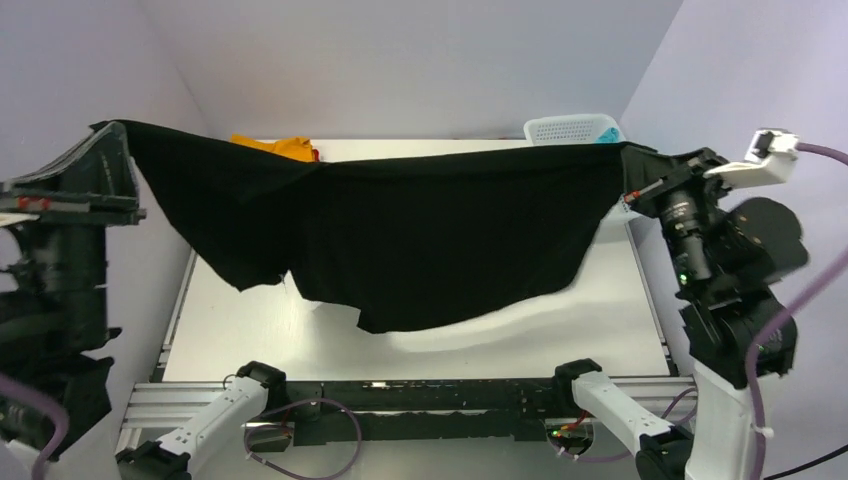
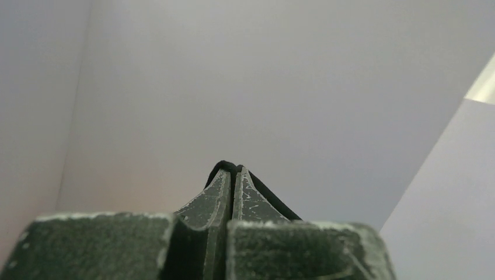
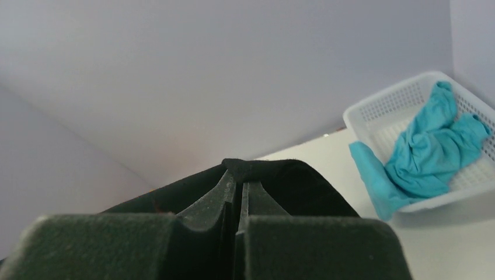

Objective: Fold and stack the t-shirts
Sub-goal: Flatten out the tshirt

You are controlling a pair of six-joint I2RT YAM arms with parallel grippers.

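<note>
A white plastic lattice basket (image 3: pixel 382 111) stands on my counter (image 1: pixel 250 345), at its far right corner, close to where the back wall (image 1: pixel 400 60) meets the right side wall (image 1: pixel 745 60). The counter is plain white and matte. All the walls around me are pale lilac-grey and bare. A silver metal rail (image 1: pixel 145 400) runs along the counter's near edge.

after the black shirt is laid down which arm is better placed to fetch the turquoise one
Right, likely: the basket holding the turquoise shirt sits near the right hand; the left hand is across the table.
</note>
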